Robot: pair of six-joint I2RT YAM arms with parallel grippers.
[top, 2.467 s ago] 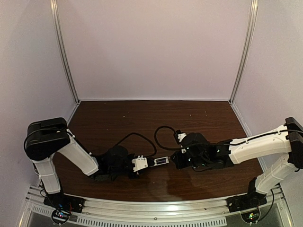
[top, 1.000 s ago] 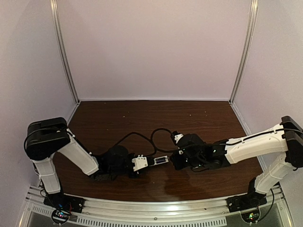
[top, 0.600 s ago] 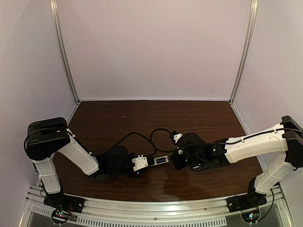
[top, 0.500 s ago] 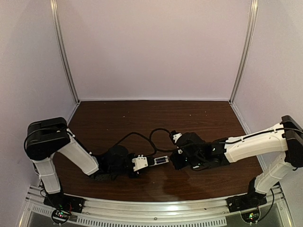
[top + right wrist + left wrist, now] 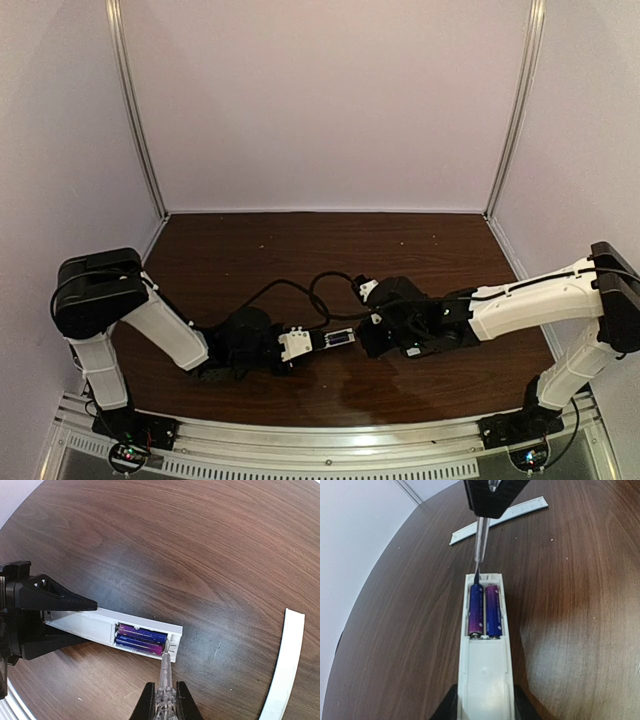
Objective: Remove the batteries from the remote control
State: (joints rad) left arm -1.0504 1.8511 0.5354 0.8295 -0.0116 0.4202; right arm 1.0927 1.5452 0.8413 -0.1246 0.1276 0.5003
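Note:
The white remote control lies flat on the table, bay up, with two blue-purple batteries side by side in the open bay. My left gripper is shut on its near end. My right gripper is shut on a clear-handled screwdriver; its tip touches the end of a battery at the bay's outer end. In the top view the remote sits between the left gripper and the right gripper.
The thin white cover strip lies loose on the dark wooden table beyond the remote; it also shows in the left wrist view. White walls close in the back and both sides.
My right gripper has turned a little, with the screwdriver tip at the bay. The left arm and the remote have not moved.

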